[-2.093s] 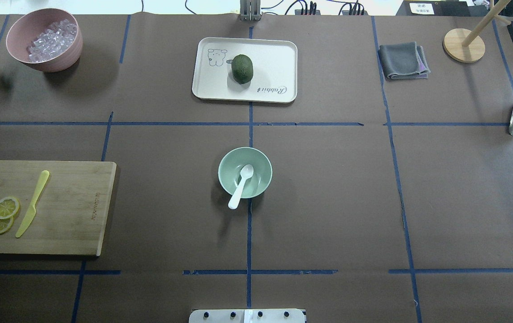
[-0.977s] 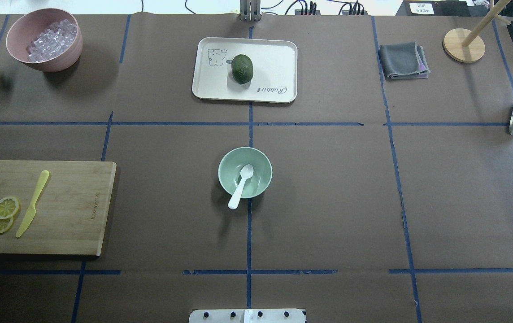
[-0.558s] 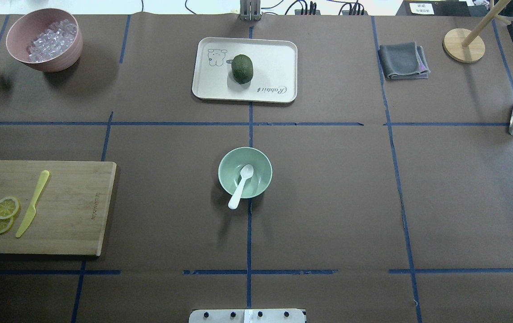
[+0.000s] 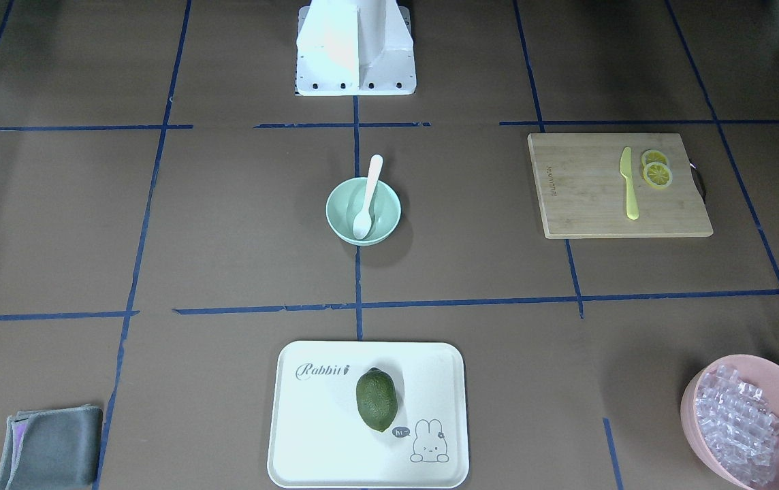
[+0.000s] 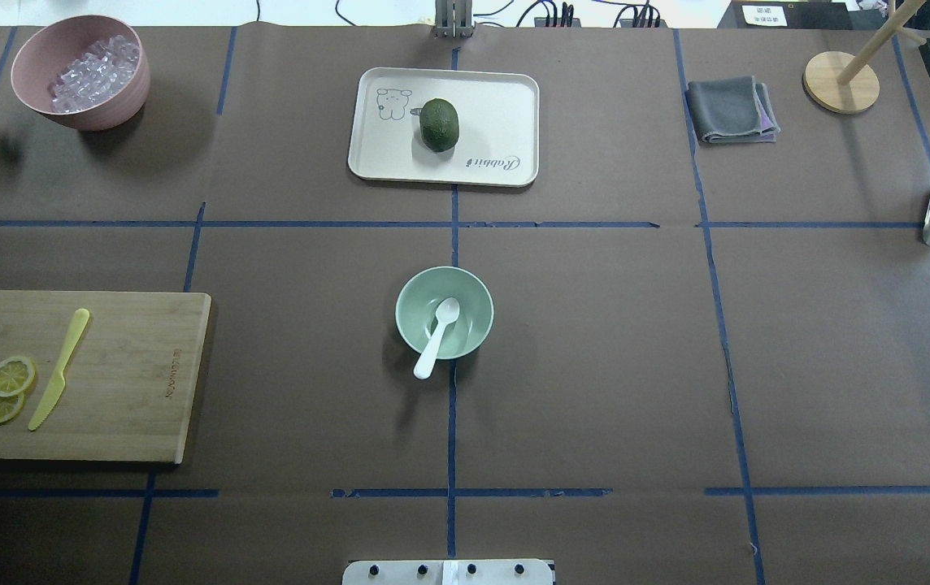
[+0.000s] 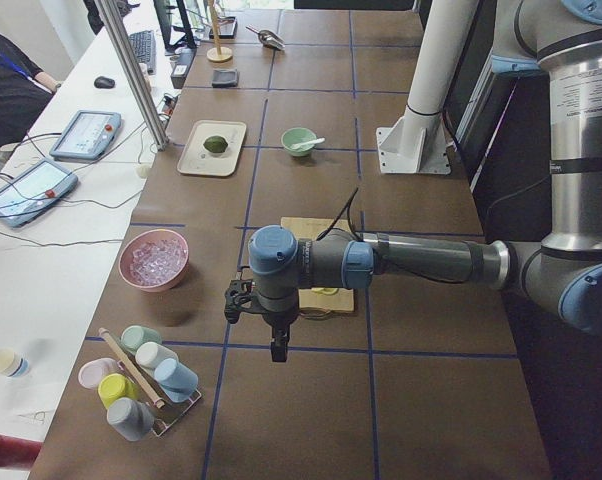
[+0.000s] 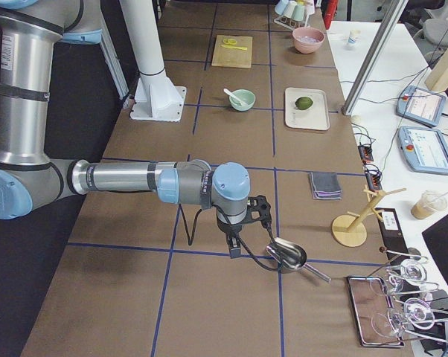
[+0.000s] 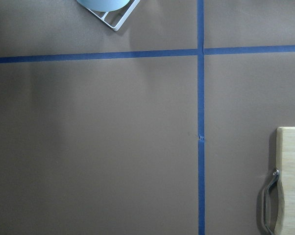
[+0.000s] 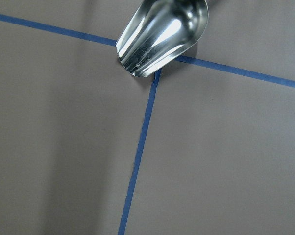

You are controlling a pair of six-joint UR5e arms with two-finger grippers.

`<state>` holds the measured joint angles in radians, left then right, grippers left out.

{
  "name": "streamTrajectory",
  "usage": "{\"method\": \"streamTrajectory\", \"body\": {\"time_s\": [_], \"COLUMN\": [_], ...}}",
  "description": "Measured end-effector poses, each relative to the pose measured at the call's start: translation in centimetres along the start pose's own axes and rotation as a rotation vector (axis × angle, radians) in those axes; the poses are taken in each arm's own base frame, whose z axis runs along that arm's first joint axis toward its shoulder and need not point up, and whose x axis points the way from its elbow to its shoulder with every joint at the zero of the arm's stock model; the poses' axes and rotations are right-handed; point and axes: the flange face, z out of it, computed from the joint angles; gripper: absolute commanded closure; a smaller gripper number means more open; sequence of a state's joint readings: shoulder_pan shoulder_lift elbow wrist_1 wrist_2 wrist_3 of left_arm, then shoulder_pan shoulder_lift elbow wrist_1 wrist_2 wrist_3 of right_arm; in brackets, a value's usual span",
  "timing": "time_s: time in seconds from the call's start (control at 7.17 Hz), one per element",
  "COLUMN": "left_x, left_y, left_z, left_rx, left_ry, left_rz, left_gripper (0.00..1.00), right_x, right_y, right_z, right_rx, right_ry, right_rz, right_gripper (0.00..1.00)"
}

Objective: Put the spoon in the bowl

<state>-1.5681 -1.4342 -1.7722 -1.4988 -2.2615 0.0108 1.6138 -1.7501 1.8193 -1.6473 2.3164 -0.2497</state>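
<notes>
The white spoon (image 5: 436,335) lies in the mint-green bowl (image 5: 406,302) at the table's middle, its scoop inside and its handle over the near rim. Both show in the front view too: the spoon (image 4: 368,192) and the bowl (image 4: 335,219). My left gripper (image 6: 279,350) hangs over the table's left end near the cutting board, far from the bowl. My right gripper (image 7: 234,251) hangs at the table's right end next to a metal scoop (image 7: 287,256). I cannot tell whether either gripper is open or shut.
A wooden cutting board (image 5: 132,382) holds a yellow knife (image 5: 58,370) and lemon slices (image 5: 6,388). A white tray (image 5: 506,101) carries a green fruit (image 5: 439,124). A pink bowl of ice (image 5: 79,73), a grey cloth (image 5: 729,110) and a wooden stand (image 5: 840,81) sit along the far side.
</notes>
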Motion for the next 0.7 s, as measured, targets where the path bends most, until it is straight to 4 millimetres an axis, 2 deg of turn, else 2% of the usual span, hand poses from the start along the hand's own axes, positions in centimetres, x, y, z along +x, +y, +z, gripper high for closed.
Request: {"method": "streamTrajectory", "body": {"time_s": [0.7], "left_x": [0.45], "left_y": [0.53], "left_z": [0.74], "left_rx": [-0.018], "left_ry": [0.11], "left_rz": [-0.018], "left_gripper": [0.0], "right_x": [0.28], "right_y": [0.19], "right_z": [0.34], "right_rx": [-0.007], "right_ry": [-0.001], "right_rz": [0.01], "right_gripper": [0.0]}}
